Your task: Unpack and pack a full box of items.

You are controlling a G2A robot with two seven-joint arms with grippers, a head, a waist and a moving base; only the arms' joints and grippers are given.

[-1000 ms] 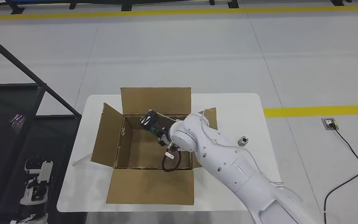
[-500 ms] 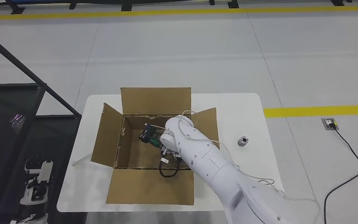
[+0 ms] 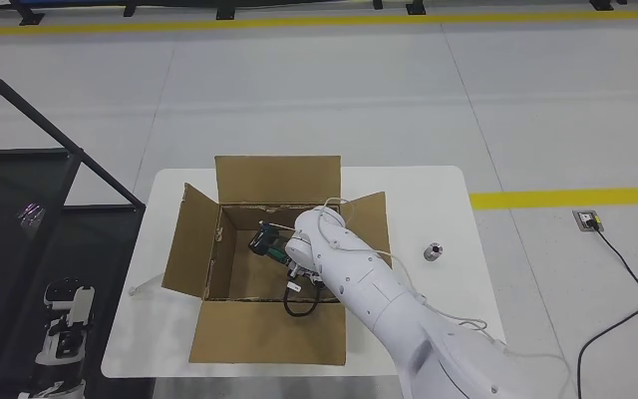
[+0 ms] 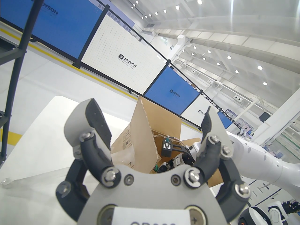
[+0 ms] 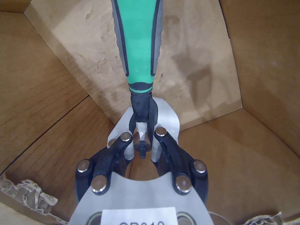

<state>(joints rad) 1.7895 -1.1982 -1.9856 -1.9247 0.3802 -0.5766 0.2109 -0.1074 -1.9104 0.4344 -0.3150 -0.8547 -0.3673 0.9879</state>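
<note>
White, round-cornered table (image 3: 429, 195) carries a brown corrugated cardboard box (image 3: 277, 178) with its four flaps folded outward. Inside the box, the right gripper (image 5: 141, 118) is clamped on the black-wrapped neck of a green-and-grey tool with a tapered, rubbery handle (image 5: 138, 36). The tool points at the scuffed, stained floor, clear of the walls. The left gripper (image 4: 150, 114) sits outside the box, its ribbed black pads (image 4: 97, 118) spread wide around nothing. A small round silvery metal piece (image 3: 432, 250) lies on the table, apart from one flap.
</note>
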